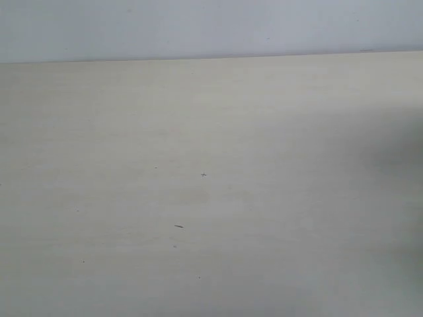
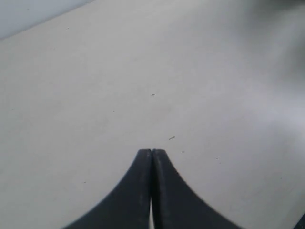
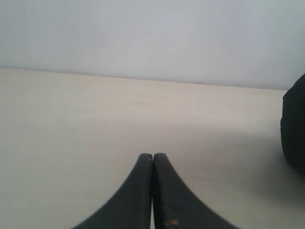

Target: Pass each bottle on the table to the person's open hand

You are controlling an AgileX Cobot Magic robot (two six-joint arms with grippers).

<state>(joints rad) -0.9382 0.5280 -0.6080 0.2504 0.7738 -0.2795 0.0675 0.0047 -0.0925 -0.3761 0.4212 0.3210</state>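
Observation:
The pale beige table fills the exterior view, with only small specks on it. No bottles show in any view, and the person's open hand is out of view. My left gripper is shut with nothing between its black fingers, hovering over the bare table. My right gripper is likewise shut and holds nothing, above the table. Neither gripper appears in the exterior view.
A pale grey wall rises behind the table's far edge. A black object juts in at the edge of the right wrist view; what it is cannot be told. A soft shadow lies on the table's right side.

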